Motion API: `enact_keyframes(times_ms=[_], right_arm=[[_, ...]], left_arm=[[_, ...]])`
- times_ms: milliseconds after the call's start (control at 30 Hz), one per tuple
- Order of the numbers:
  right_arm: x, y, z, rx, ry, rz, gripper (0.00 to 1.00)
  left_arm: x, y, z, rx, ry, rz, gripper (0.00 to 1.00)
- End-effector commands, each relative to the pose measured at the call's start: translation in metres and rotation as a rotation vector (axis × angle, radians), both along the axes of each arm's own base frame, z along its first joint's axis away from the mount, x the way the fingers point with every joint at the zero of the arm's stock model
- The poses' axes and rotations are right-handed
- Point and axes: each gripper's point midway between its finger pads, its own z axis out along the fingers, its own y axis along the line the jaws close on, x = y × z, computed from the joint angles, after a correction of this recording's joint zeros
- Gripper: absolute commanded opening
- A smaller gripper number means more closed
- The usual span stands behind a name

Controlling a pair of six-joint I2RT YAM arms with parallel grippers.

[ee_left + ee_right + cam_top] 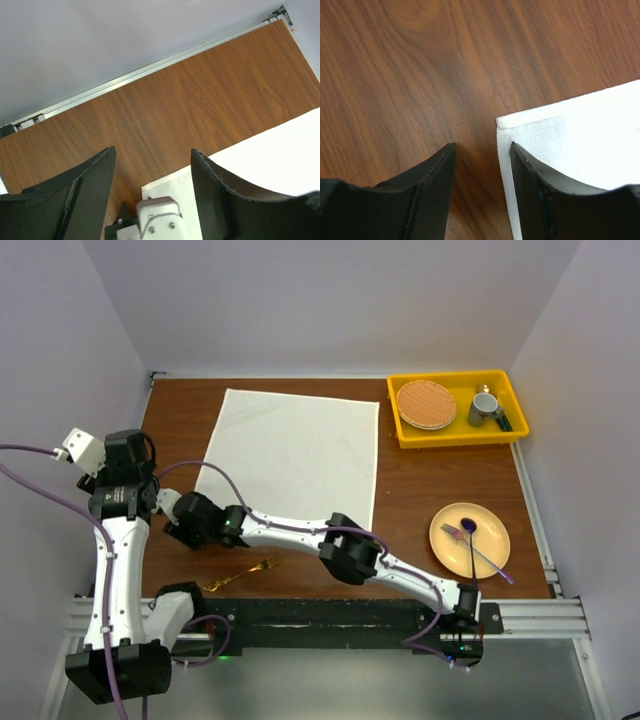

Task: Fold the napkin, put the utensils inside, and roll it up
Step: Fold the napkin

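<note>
While the large off-white cloth napkin lies flat and unfolded on the brown wooden table, we judge the first fold is only being set up. The right gripper is down at the napkin's near left corner, jaws released and parted, one finger over the hem and the other over bare wood; nothing is pinched yet. Next we would close on that corner, lift it and carry it across to the opposite edge. The left gripper hangs above the table's left side, jaws released and empty. The slim gold metal fork lies on the wood near the front edge, apart from the napkin. At far right, a yellow plastic tray holds a round tan woven disc and a small metal cup. Nearer, a round yellow plate carries a silver utensil with a purple end.
</note>
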Motion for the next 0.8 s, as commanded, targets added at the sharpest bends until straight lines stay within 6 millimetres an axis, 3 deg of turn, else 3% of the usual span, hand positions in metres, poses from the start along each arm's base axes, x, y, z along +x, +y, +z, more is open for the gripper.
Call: enact_keyframes(times_ms=[0,167,300,400,433,533,600,633,667,733,767], right_arm=[[0.004,-0.01,-0.023,-0.083,-0.072,-0.008,0.45],[0.003,-0.008,-0.024,-0.079,-0.058,-0.013,0.22],[0.01,-0.001,0.006,-0.014,-0.073,-0.032,0.1],[0.018,0.006,0.046,0.084,-0.052,-0.067,0.04],[0.02,0.007,0.072,0.133,-0.05,-0.072,0.0],[0.037,0.004,0.112,0.24,0.019,-0.12,0.0],[0.057,-0.009,0.152,0.349,0.089,-0.167,0.0],[0.064,-0.015,0.163,0.386,0.116,-0.181,0.0],[0.082,-0.035,0.178,0.429,0.17,-0.235,0.0],[0.097,-0.047,0.199,0.503,0.211,-0.238,0.0],[0.115,-0.066,0.212,0.525,0.217,-0.28,0.0]], left_arm=[[0.0,0.0,0.008,0.004,-0.055,0.008,0.67],[0.0,-0.002,0.01,0.003,-0.059,0.002,0.67],[0.0,-0.001,0.011,0.003,-0.057,0.004,0.67],[0.001,-0.001,0.013,0.003,-0.062,0.002,0.67],[0.002,-0.002,0.015,0.002,-0.065,0.0,0.67],[0.002,-0.001,0.019,0.005,-0.071,0.002,0.67],[0.002,-0.001,0.021,0.006,-0.068,0.003,0.67],[0.003,-0.001,0.021,0.007,-0.069,0.005,0.67],[0.003,-0.001,0.022,0.006,-0.071,0.005,0.67],[0.006,-0.002,0.018,0.0,-0.064,-0.007,0.67],[0.008,-0.002,0.018,-0.003,-0.067,-0.01,0.67]])
